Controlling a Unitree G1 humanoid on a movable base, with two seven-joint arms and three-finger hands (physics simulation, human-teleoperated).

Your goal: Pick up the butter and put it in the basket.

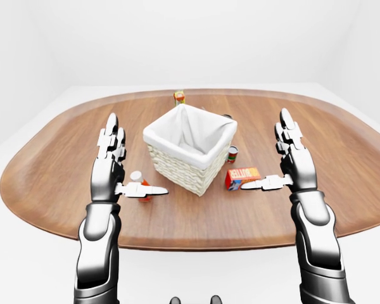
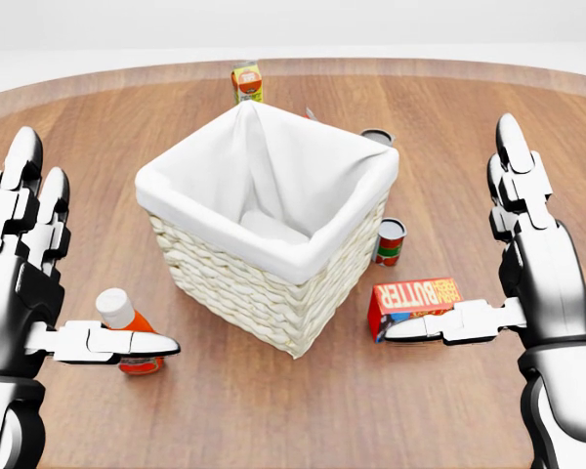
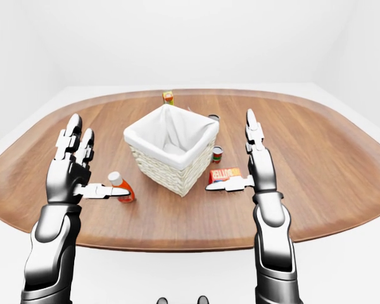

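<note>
The butter (image 2: 413,305) could be nudged against the small can (image 2: 390,241) or toppled if it is approached from the side, since the right hand (image 2: 513,283) is held fully spread and empty beside it, thumb apparently just over the box. The left hand (image 2: 39,293) is likewise spread and empty. The butter is seen as a red and orange carton, lying flat on the table (image 2: 469,127), just right of the basket (image 2: 264,230).
</note>
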